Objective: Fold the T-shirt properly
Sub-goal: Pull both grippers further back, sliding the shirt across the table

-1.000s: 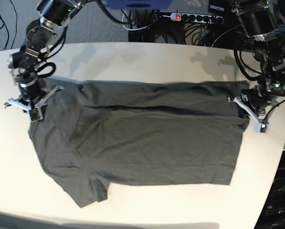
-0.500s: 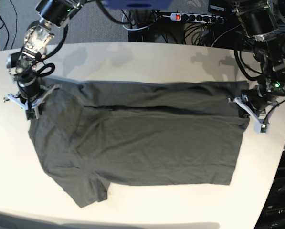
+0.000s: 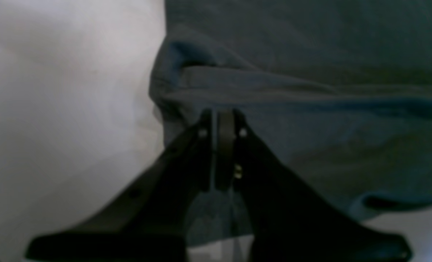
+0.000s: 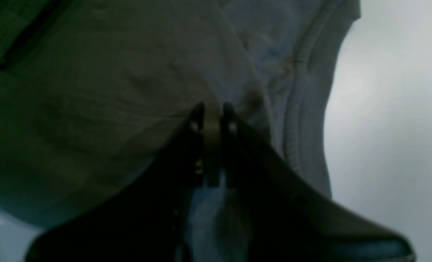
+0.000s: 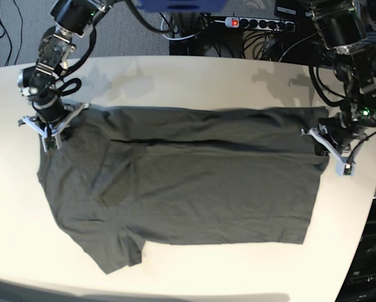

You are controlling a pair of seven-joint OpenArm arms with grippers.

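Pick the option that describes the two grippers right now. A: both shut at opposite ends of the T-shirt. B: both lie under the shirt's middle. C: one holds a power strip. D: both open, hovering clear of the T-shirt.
A: the right gripper sits shut at the collar end of the T-shirt, and the left gripper is shut at the hem end.

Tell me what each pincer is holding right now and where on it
Both pincers are shut on the T-shirt. The left pincer pinches a bunched fold at the hem-end corner; the right pincer pinches fabric just inside the ribbed neckline.
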